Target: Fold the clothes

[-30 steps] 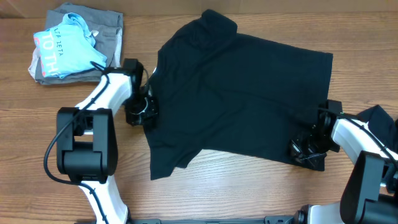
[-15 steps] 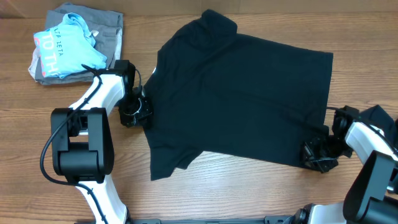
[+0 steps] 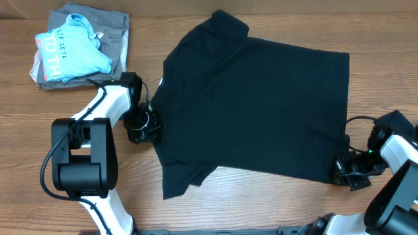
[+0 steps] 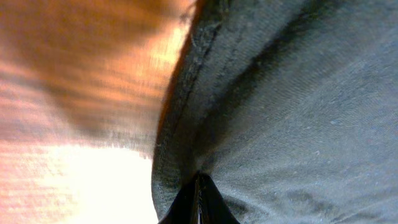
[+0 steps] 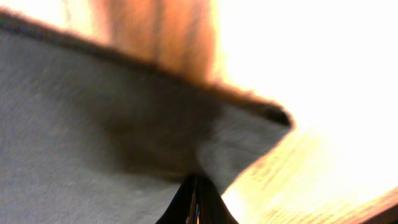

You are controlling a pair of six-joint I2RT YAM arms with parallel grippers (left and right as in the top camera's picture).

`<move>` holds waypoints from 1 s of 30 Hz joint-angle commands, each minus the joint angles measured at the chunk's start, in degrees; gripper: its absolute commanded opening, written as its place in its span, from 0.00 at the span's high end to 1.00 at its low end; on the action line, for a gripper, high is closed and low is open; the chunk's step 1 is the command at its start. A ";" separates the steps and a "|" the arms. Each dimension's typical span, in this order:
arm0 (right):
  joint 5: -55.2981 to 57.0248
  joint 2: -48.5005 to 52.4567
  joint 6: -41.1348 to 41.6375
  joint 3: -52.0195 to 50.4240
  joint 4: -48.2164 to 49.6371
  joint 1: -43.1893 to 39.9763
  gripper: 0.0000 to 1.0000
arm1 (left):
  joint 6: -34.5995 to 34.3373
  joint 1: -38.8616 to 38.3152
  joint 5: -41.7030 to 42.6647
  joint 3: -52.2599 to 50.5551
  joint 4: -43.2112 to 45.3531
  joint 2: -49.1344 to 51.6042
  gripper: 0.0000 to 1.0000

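We are looking at the black T-shirt [image 3: 255, 104] lying spread flat across the middle and right of the wooden table [image 3: 215, 202] in the overhead view, its collar toward the upper left. The left gripper [image 3: 145, 125] is sitting at the shirt's left edge, with its jaws pressed together and pinching the hem there. In the left wrist view, the fabric is gathering into creases that run down to the closed fingertips at the bottom centre. The right gripper [image 3: 346, 171] is sitting at the shirt's lower right corner, with its jaws likewise closed. In the right wrist view, they are nipping the cloth just beside the corner, which is sticking out to the right over the bright wood.

Both wrist views are blurring and washing out, so we are making out little beyond cloth and wood grain. A dark shape [image 3: 394, 121] at the right edge of the overhead view is lying half behind the right arm, and we cannot tell what it is. A small white tag [image 3: 160, 82] is showing at the shirt's left edge, too small to read.

In the upper left, a light blue shirt [image 3: 68, 52] is resting on a folded grey garment [image 3: 117, 36]. We are reading "TO TH" on it in pale lettering, and "LTA ZETA" above it, the rest being lost in the folds.
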 commanded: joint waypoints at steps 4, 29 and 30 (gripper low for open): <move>2.86 -0.70 0.31 2.56 -1.84 -4.20 0.96 | -2.49 0.15 -2.91 -3.82 -2.82 3.43 0.96; -26.16 -13.75 -20.28 9.25 7.19 -2.51 0.80 | -1.20 -4.63 0.42 -3.98 0.81 -20.41 0.96; -26.16 -13.22 -20.09 9.27 9.20 -0.85 0.83 | -1.25 -5.75 0.59 -3.98 1.25 -19.98 0.96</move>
